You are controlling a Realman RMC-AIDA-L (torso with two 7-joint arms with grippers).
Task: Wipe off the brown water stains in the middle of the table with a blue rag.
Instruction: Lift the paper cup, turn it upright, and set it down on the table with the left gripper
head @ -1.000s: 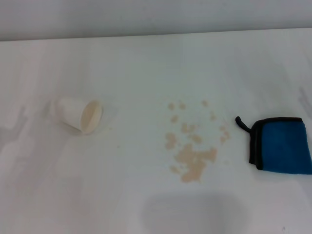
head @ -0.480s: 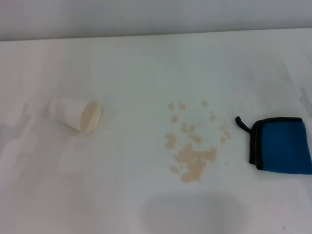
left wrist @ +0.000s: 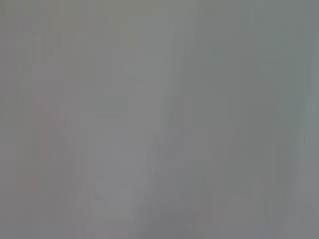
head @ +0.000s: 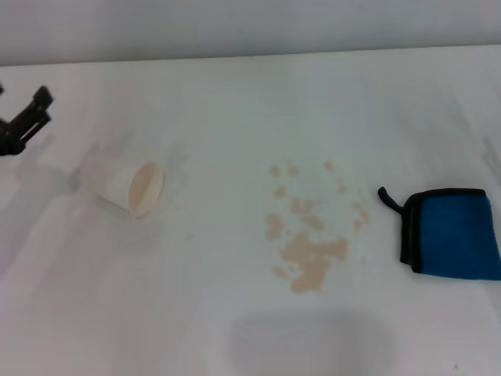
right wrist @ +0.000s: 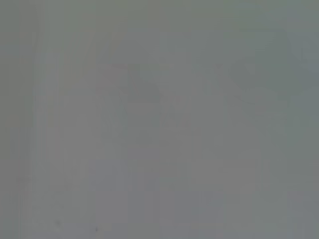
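Head view: on the white bench [head: 235,86], the brown water stains [head: 309,227] lie spattered at the middle, the largest blotch toward the near side. The blue rag [head: 454,233], folded and black-edged with its loop tab pointing left, lies flat at the right edge, just beside the stains but apart from them. A white paper cup [head: 131,184] lies tipped on its side to the left. The left claw [head: 23,121] shows at the far left edge, above the bench, spread wide.

Left wrist view: featureless grey.

Right wrist view: featureless grey; the right claw is unseen.
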